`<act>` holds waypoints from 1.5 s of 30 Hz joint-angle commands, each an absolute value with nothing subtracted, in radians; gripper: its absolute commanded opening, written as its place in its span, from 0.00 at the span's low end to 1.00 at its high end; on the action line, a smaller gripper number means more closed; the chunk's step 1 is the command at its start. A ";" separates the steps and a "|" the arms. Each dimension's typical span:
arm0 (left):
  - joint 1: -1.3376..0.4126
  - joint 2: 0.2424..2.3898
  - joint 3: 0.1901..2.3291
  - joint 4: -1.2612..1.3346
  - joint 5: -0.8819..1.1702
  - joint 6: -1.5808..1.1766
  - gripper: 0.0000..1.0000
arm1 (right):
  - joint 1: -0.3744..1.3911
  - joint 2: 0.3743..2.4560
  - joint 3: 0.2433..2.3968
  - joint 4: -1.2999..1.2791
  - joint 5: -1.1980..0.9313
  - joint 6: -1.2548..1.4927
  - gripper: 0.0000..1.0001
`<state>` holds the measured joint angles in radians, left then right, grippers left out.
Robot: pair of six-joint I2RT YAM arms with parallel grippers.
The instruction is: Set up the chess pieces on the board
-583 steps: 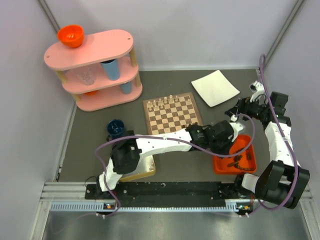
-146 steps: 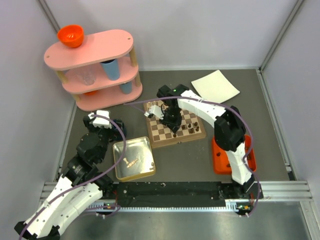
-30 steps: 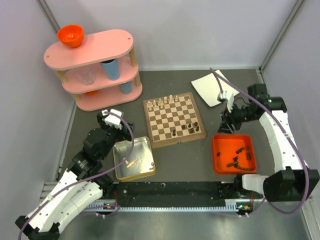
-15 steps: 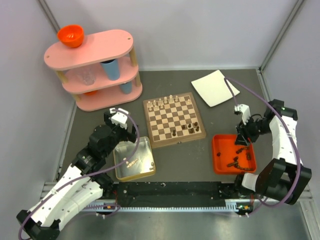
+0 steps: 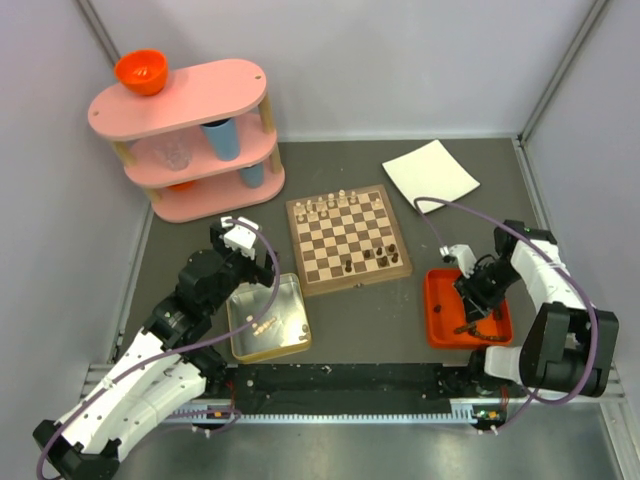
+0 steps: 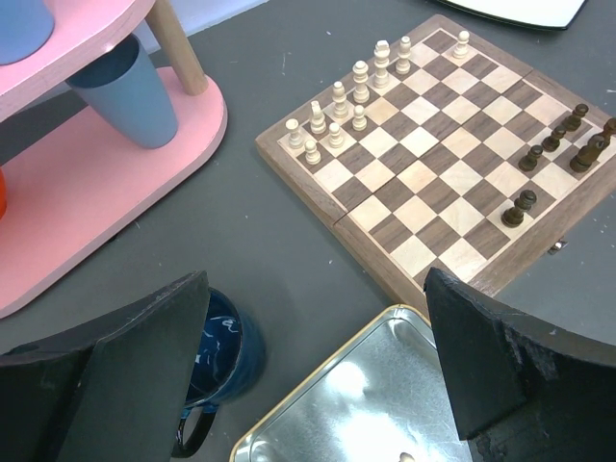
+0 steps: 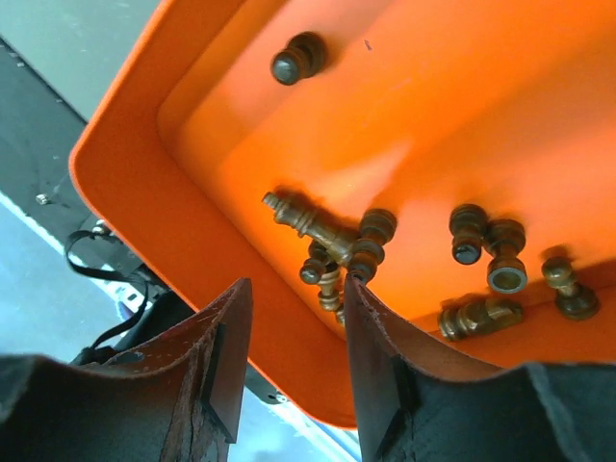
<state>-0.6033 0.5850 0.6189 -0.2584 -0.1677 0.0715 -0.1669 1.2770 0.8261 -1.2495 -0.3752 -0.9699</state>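
- Right gripper [image 7: 296, 322] hovers part-open and empty over dark chess pieces [image 7: 332, 245] heaped mid-frame in the orange tray [image 7: 125, 183].
- Light, rigid, apt to roll; likely best pinched across the stem.

No lettering, label, brand, number or sign can be read in any view.

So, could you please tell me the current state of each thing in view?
left tool: open, empty.
right tool: open, empty, low over the orange tray.
board: flat, partly set up.
cream pieces: most upright along the board's far side, a few in the silver tin.
dark pieces: a few upright on the board, the rest loose in the orange tray.
silver tin: lidless, nearly empty.
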 commanded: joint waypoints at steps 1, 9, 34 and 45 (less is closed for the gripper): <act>-0.598 0.577 0.652 -0.222 -0.153 0.069 0.99 | -0.141 1.264 0.810 -1.157 -0.298 -0.925 0.42; -0.598 0.578 0.652 -0.224 -0.152 0.069 0.99 | -0.133 1.269 0.798 -1.115 -0.282 -0.905 0.39; -0.598 0.561 0.652 -0.224 -0.133 0.068 0.99 | -0.133 1.232 0.825 -1.148 -0.302 -0.890 0.37; -0.597 0.560 0.649 -0.222 -0.135 0.067 0.99 | -0.132 1.282 0.766 -1.071 -0.284 -0.867 0.37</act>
<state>-0.6033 0.5716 0.6189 -0.2588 -0.1455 0.0715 -0.1394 1.2705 0.7780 -1.1023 -0.2871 -0.8795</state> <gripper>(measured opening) 0.988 0.371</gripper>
